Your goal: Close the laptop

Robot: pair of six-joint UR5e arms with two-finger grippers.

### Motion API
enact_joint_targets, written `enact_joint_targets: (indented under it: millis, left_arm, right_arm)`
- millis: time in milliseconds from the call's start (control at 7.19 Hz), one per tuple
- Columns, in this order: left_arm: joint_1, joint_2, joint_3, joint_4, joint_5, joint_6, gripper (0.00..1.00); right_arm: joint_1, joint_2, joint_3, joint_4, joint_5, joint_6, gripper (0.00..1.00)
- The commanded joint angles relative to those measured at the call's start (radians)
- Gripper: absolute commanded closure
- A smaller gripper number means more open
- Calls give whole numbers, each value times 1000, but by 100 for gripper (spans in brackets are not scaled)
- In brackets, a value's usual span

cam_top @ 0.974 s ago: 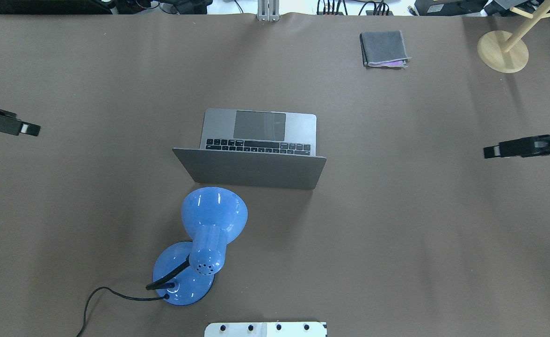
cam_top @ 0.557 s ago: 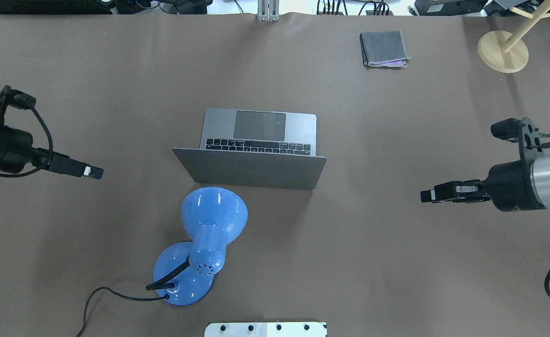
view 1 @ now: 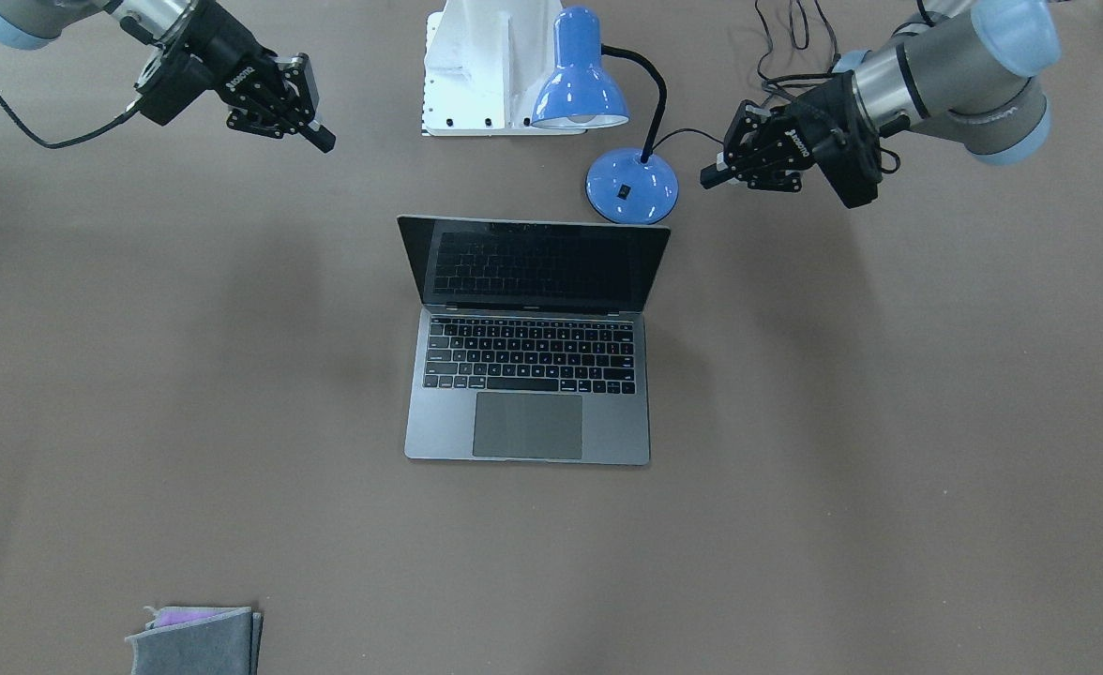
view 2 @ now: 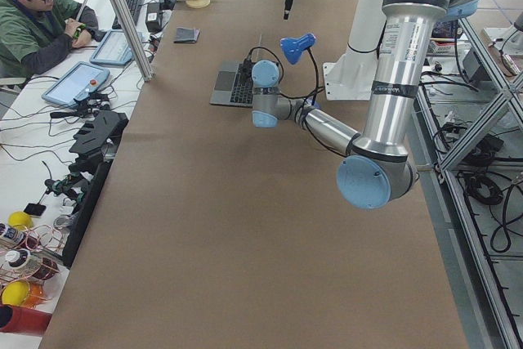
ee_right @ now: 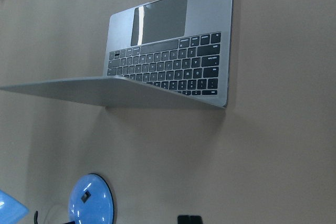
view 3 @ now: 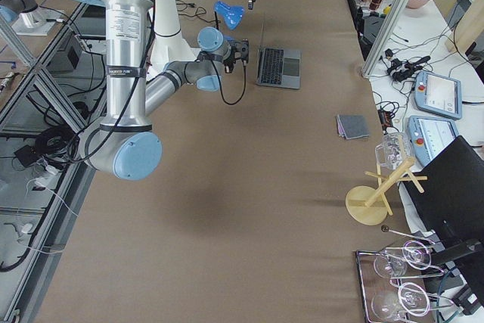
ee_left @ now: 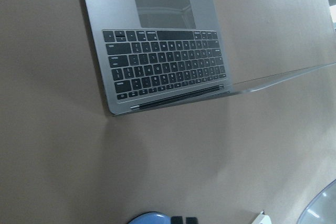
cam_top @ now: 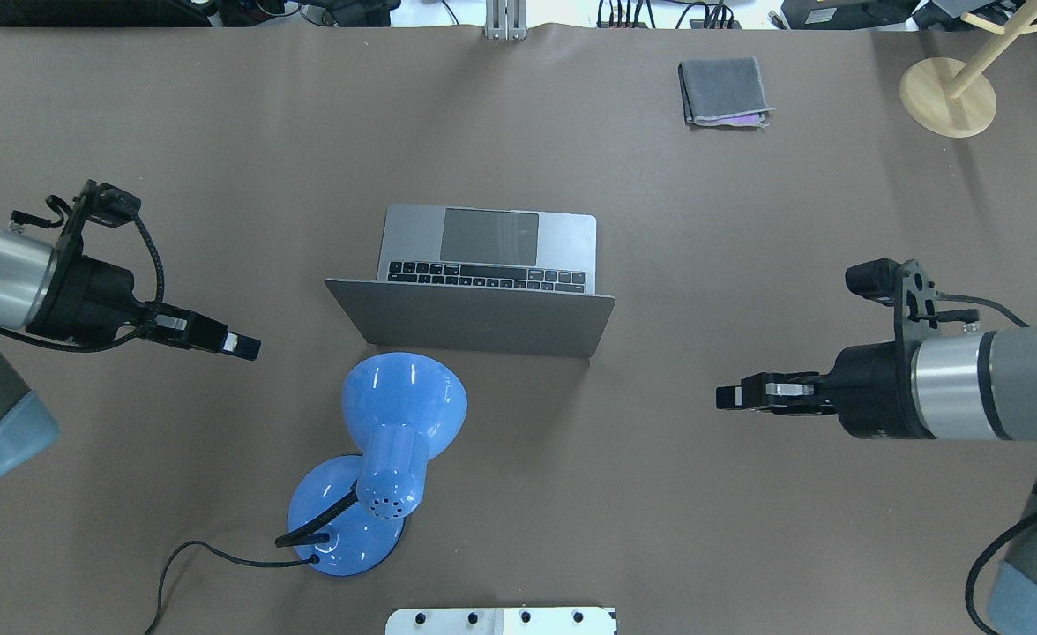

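The laptop (cam_top: 488, 275) stands open in the middle of the table, its grey lid (cam_top: 470, 317) facing the robot and its dark screen (view 1: 533, 264) facing away. My left gripper (cam_top: 249, 348) hovers to the left of the lid, apart from it, fingers together and empty. My right gripper (cam_top: 726, 397) hovers to the right of the lid, also apart, fingers together and empty. The left wrist view shows the keyboard (ee_left: 163, 61) and the lid edge-on. The right wrist view shows the laptop (ee_right: 173, 61) from the other side.
A blue desk lamp (cam_top: 404, 401) with its base (cam_top: 342, 520) and cord stands just in front of the lid, near my left gripper. A folded grey cloth (cam_top: 724, 91) and a wooden stand (cam_top: 948, 95) sit at the far right.
Both arms have come in from the table's sides toward the laptop and a little nearer the robot. The laptop and lamp have not moved.
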Motion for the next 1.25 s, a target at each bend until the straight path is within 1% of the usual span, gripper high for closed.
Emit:
enact_joint_targets:
  millis: [0, 139, 278, 417, 557, 696, 835, 1113]
  left_arm:
    - [49, -42, 9, 3, 78, -33, 100]
    - [49, -50, 21, 6, 82, -33, 100]
    - [49, -64, 28, 7, 82, -33, 100]
    - [49, -68, 29, 8, 83, -33, 100]
    - [49, -68, 29, 9, 82, -33, 100]
    - [49, -70, 28, 9, 82, -33, 100]
    - [49, -76, 32, 9, 82, -33, 100]
    - [48, -106, 72, 9, 97, -33, 100]
  right_arm:
    - [-27, 133, -8, -152, -57, 26, 100]
    - [-36, 144, -15, -174, -80, 26, 100]
    - [-40, 177, -43, -175, -99, 26, 100]
    - [-40, 232, -82, -191, -106, 26, 100]
    - [-40, 269, -101, -233, -114, 26, 100]
    - [-38, 274, -103, -246, -116, 26, 100]
    - [-29, 297, -116, -247, -139, 24, 100]
    - [-12, 308, -135, -249, -140, 21, 100]
